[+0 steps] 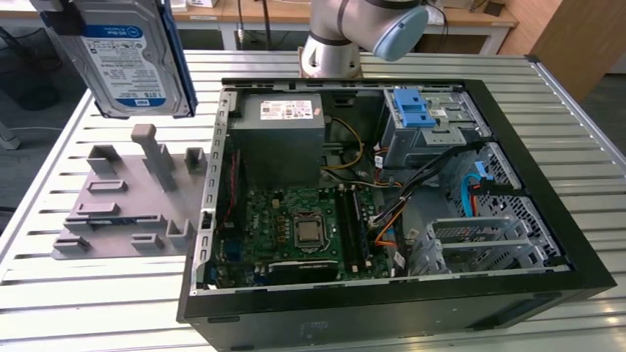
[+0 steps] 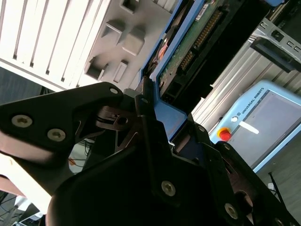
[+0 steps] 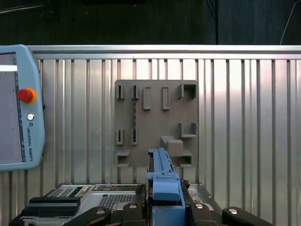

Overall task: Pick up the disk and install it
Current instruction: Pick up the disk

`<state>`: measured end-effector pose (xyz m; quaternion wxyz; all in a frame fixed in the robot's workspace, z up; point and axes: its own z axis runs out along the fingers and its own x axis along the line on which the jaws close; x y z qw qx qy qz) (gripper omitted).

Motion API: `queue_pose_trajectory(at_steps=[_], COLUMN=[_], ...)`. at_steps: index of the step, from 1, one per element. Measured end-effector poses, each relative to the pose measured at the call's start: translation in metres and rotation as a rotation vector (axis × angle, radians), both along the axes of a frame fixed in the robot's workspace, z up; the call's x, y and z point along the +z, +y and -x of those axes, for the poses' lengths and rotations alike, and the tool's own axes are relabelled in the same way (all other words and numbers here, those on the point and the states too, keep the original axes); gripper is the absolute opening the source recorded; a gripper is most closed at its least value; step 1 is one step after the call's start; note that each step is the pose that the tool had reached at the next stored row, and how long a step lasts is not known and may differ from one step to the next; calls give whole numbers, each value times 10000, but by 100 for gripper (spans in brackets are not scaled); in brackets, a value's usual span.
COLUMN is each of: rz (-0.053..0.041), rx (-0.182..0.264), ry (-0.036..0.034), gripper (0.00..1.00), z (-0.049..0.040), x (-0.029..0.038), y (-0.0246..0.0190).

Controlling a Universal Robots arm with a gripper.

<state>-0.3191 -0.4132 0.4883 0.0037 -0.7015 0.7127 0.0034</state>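
Observation:
The disk, silver-grey with a white-and-blue label and blue side rails, hangs upright in the air at the exterior view's upper left, above the grey holding fixture. In the first wrist view the disk shows edge-on as a blue rail, and my gripper is shut on it from both sides. In the second wrist view the black fingers clamp the blue-railed disk, with its green circuit board facing outward. The disk is well clear of the fixture and outside the computer case.
The open computer case lies on the slatted metal table, holding a grey power-supply box, a motherboard and a blue latch on the drive cage. The arm's base stands behind the case. A teach pendant lies on the table.

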Motion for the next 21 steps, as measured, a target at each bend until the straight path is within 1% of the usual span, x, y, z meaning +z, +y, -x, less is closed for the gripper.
queue_pose_trajectory(at_steps=[8,12,21], rz=[0,0,-2], rx=[1,0,1], ry=[1,1,0], gripper=[36,36,36], z=[-134,-196,-302], x=[0,0,0], y=[-33,-42,-56])
